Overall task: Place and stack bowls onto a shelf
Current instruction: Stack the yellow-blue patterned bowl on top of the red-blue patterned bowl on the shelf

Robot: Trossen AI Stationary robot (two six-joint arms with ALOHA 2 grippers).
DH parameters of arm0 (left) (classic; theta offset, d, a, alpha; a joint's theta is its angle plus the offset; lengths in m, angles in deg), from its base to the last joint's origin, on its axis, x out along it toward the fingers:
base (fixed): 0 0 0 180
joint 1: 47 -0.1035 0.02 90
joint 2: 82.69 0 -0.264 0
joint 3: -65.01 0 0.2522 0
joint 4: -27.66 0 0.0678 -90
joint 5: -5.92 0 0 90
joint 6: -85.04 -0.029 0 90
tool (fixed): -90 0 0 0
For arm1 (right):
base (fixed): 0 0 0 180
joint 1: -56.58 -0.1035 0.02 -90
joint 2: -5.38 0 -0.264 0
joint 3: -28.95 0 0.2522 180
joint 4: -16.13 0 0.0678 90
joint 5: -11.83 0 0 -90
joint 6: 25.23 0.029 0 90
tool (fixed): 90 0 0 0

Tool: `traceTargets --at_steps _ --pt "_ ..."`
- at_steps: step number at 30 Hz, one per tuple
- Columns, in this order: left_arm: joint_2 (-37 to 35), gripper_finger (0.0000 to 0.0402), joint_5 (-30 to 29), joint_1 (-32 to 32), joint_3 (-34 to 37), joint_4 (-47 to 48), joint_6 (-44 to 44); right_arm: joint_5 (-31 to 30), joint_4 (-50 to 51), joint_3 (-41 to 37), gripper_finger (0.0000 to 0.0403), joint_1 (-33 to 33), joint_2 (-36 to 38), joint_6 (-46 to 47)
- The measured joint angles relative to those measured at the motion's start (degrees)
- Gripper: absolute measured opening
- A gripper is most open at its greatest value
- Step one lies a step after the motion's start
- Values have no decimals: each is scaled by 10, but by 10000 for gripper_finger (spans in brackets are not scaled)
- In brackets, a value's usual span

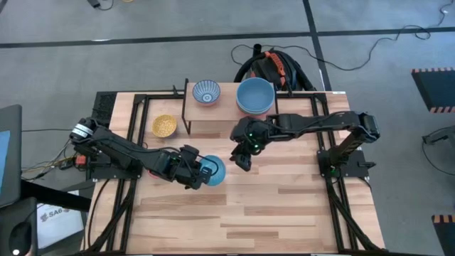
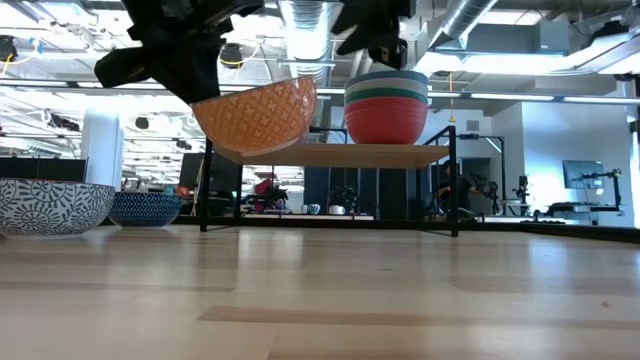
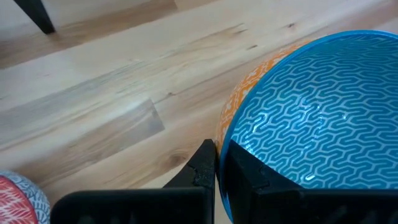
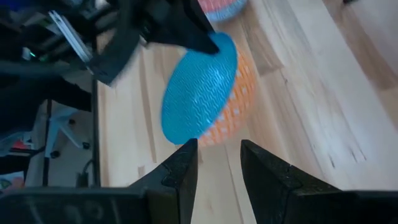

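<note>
At table centre, just front of the shelf, the left claw pinches the rim of an orange bowl with a blue patterned inside, one finger in, one out, and holds it clear of the tabletop, tilted in the low view. Facing it from three o'clock, the right claw hangs near the bowl with fingers spread and nothing between them, close enough for a handover.

Seen from above, the shelf lies at twelve o'clock from the held bowl. It carries a blue-white bowl at its left end and a stack at its right, topped with a large blue bowl over green and red ones. A yellow bowl sits on the tabletop at ten o'clock, just beside the shelf's left legs.

The grip looks the likeliest weak point: a pinch on one edge of a tilted bowl could let it swing or slip, and it would fall to bare wood. The two claws are also close, so a hasty reach by either could knock the bowl or clash fingers. A low approach to the shelf risks catching the board's front edge, and a wide one could nudge the stack.

Room is generous toward six o'clock, where the tabletop lies bare. Between the blue-white bowl and the stack a gap seems to remain, though it looks tight.
</note>
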State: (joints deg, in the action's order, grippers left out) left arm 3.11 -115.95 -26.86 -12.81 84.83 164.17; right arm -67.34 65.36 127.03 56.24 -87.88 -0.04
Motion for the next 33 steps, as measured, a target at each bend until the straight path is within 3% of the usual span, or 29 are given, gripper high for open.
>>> traceTargets --at_steps 12,20,33 --pt "-34 0 10 -7 0 37 -10 0 16 65 148 0 0 -2" --pt "-104 0 -19 -27 0 75 -14 -6 102 139 148 0 0 -38" --pt "-159 0 -23 -95 0 27 -53 27 278 227 148 34 0 -171"
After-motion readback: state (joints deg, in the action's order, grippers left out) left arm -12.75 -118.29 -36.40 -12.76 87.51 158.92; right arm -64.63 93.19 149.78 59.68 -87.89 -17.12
